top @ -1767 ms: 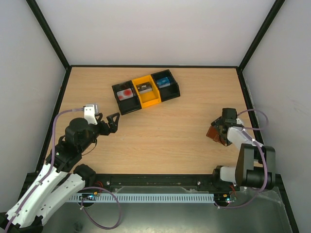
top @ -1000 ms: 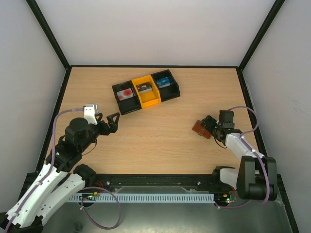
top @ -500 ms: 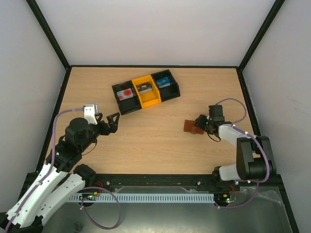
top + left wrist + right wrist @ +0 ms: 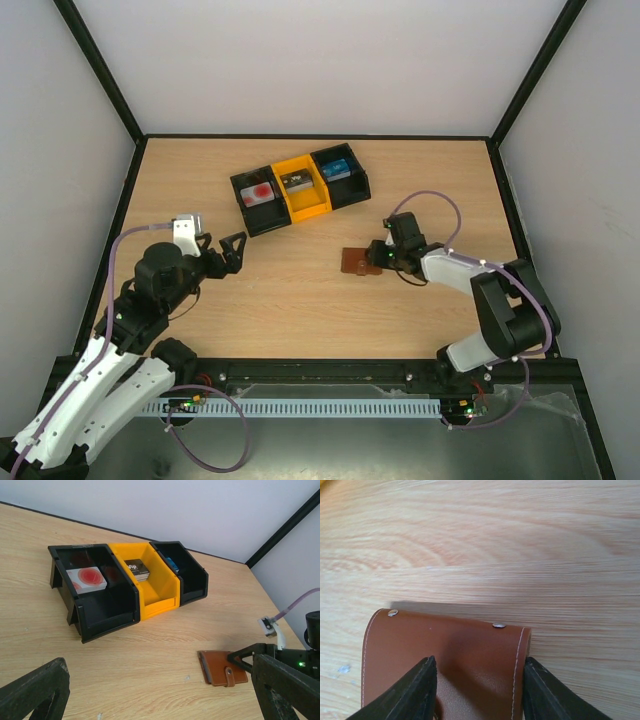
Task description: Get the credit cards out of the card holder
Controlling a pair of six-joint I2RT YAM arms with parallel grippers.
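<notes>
The table [image 4: 300, 310] was pale wood with a fine grain, edged by a black border. It was shut in on three sides by plain white walls [image 4: 300, 60] with black frame bars [image 4: 100, 70] running up the corners. A slotted grey rail [image 4: 300, 408] lay along the near edge between the two arm bases. Toward the back, left of the middle, a three-part tray [image 4: 300, 208] sat at a slant, with a yellow bin between two black ones. The left black bin held a whitish block with a red round mark [image 4: 259, 192]. The yellow bin held a dark little stack [image 4: 137, 570], and the right black bin held something blue [image 4: 337, 170]. The card holder [image 4: 355, 263] lay flat on the wood right of centre, folded shut with its brown outside up. It was nearer than the tray and well apart from it. The right gripper [image 4: 477, 662] reached it low from the right. Its jaws were partly narrowed on the holder's near end, with a black finger touching it on either side. A lilac cable [image 4: 430, 196] arched over that arm. The left gripper [image 4: 236, 252] hung over the left part of the table, well apart from the tray, its jaws spread wide and pointing toward the middle.
</notes>
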